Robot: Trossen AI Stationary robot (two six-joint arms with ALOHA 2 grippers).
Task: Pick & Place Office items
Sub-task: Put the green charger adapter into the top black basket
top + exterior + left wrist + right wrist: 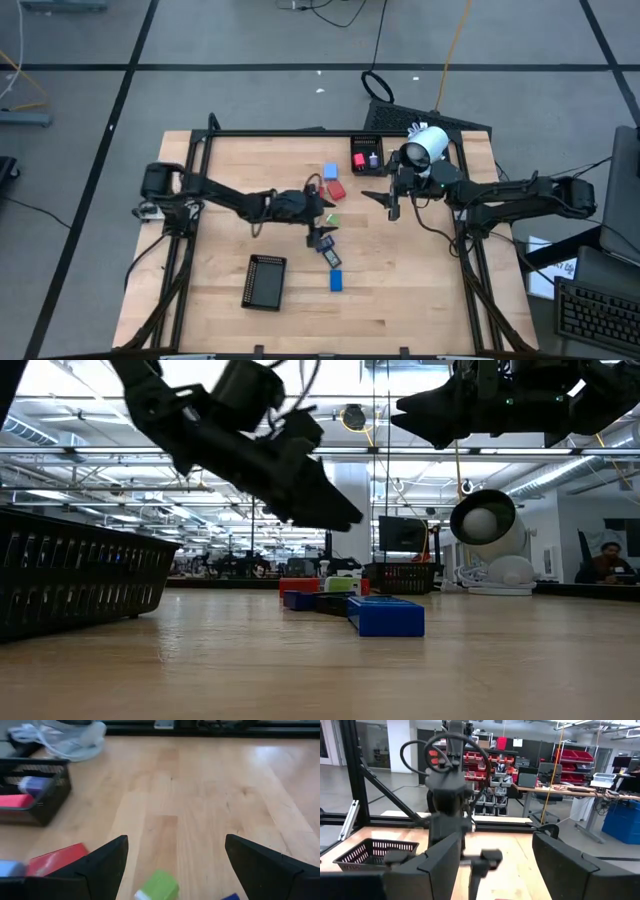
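Several small office items lie in the middle of the wooden table: a light-blue block [330, 172], a red block [335, 189], a green block [333, 220], a dark flat piece [323, 240], a blue flat piece [333, 258] and a blue block [337, 281]. My left gripper [325, 212] hangs open over this group. In its wrist view, the green block [159, 886] lies between the spread fingers [175, 840] and the red block [57, 860] lies beside one finger; neither is touched. My right gripper [390, 200] hovers open farther right, above the table, with nothing between its fingers [495, 837].
A black mesh tray [367, 153] at the far edge holds a pink piece [15, 800] and a purple piece [32, 784]. A second black tray [265, 281] lies near the front left. A white cylindrical device [428, 146] stands at the far right. Bare wood lies at the near right.
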